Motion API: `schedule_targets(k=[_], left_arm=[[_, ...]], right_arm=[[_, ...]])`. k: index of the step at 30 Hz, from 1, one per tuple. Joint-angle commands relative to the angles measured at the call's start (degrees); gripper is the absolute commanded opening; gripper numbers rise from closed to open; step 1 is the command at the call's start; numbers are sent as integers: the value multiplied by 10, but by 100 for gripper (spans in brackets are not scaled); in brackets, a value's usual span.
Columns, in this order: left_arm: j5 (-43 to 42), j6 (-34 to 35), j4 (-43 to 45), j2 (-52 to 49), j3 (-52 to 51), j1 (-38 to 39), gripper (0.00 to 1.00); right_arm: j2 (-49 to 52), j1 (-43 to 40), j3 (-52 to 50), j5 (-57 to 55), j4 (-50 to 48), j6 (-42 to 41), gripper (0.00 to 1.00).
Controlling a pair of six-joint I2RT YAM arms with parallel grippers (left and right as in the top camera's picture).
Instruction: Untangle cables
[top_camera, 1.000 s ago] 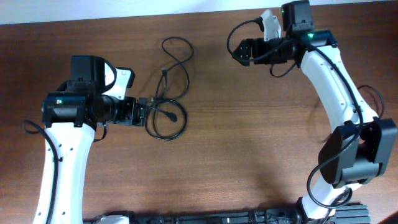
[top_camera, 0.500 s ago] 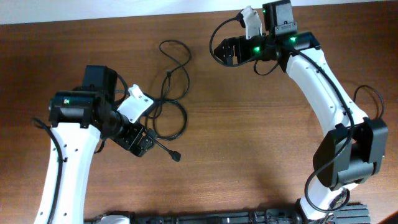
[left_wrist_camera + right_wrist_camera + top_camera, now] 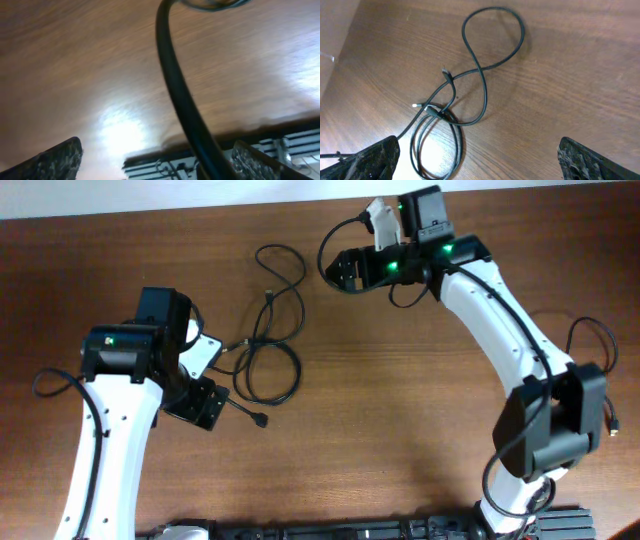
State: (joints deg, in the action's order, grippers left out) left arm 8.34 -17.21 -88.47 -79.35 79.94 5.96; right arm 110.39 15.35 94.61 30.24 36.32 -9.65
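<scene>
The thin black cables [image 3: 272, 330] lie tangled left of centre on the wooden table, with a loop at the far end and a double coil [image 3: 270, 375] nearer me. One strand runs out to a plug end [image 3: 262, 421] beside my left gripper [image 3: 205, 408]. In the left wrist view that strand [image 3: 175, 90] passes between the wide-apart fingers [image 3: 160, 162], close to the right finger. My right gripper [image 3: 338, 272] is open and empty, hovering right of the tangle. Its wrist view [image 3: 480, 160] shows the cables [image 3: 475, 65] and a light-tipped end [image 3: 415, 105].
The table's far edge [image 3: 200, 208] meets a white wall. A black and white rail [image 3: 350, 532] runs along the near edge, and it also shows in the left wrist view [image 3: 165, 165]. The right arm's base [image 3: 453, 525] stands at the right.
My left gripper swung from beside the coil toward the near left, and a plug-ended strand came out with it. My right gripper moved left toward the tangle.
</scene>
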Motion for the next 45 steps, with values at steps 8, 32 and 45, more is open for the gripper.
schedule_targets(k=[8,32,45], left_arm=[[236,-89,-42,-67,6,0,99],[-95,87,245,-68,6,-1,98],[-97,141,271,-68,6,-1,98]], right_arm=[[34,27,4,63,-44,-20,99],[104,58,4,52,-150,-37,99],[234,106,4,-36,-319,-171,99]])
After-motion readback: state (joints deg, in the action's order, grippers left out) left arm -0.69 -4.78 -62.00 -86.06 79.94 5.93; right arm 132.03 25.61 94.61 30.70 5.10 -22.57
